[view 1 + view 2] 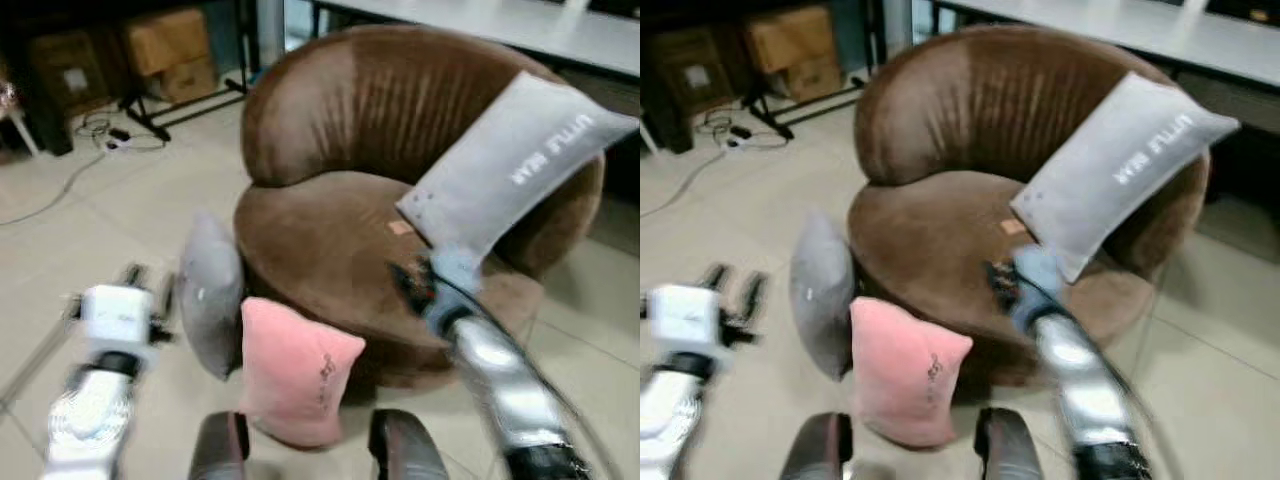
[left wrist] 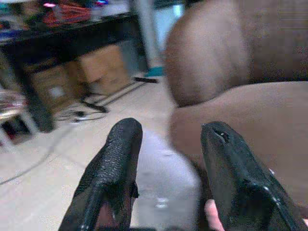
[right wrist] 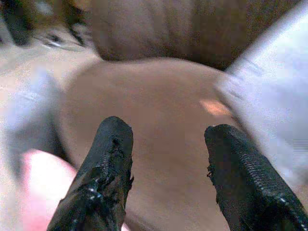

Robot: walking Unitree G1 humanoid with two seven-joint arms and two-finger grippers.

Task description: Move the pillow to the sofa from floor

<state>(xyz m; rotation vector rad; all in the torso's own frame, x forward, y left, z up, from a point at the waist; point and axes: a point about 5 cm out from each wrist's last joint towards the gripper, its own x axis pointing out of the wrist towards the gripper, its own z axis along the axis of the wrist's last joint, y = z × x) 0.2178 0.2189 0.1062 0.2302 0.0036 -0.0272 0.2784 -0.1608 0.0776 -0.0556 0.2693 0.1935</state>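
Left gripper (image 2: 168,168) is hovering with fingers apart to the left of the grey pillow (image 1: 210,295), leaning beside the pink pillow (image 1: 295,375) on the floor (image 1: 80,250) against the brown sofa (image 1: 330,230). Both pillows are probably soft and light; pinching a top corner looks best. Right gripper (image 3: 166,168) is spread over the seat.

This looked like a workroom or office storage corner rather than a lived-in home: a pale tiled floor (image 1: 90,240), cardboard boxes (image 1: 170,50) stacked under dark shelving at 11 o'clock, loose cables (image 1: 95,135) on the floor, and a long grey table (image 1: 520,25) at 1 o'clock behind a round brown sofa (image 1: 370,140).
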